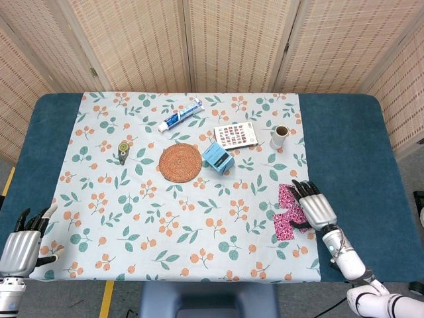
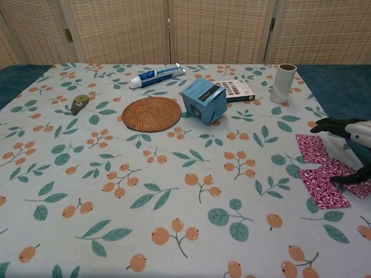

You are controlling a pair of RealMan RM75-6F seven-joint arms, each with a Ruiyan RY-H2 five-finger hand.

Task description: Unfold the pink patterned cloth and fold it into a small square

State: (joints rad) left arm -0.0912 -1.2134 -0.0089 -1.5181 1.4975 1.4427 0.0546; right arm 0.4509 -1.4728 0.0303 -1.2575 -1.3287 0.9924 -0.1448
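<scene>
The pink patterned cloth (image 1: 286, 216) lies near the right edge of the floral tablecloth (image 1: 132, 199), close to the robot, where the right hand (image 1: 315, 209) can reach it without stretching. That hand rests over the cloth's right side with its fingers spread; in the chest view its thumb (image 2: 353, 177) presses a turned-over flap, probably to drag the layer open (whether anything is truly pinched I cannot tell). The fabric looks thin and limp, printed in a fine magenta-and-white squiggle, and its outline is now an irregular stepped shape. The left hand (image 1: 20, 242) waits at the near left corner, well apart, fingers apart and holding nothing.

Further back stand a woven round coaster (image 1: 180, 162), a blue cardboard box (image 1: 217, 157), a glossy toothpaste tube (image 1: 179, 116), a flat book (image 1: 236, 134) and a cardboard roll (image 1: 279, 136).
</scene>
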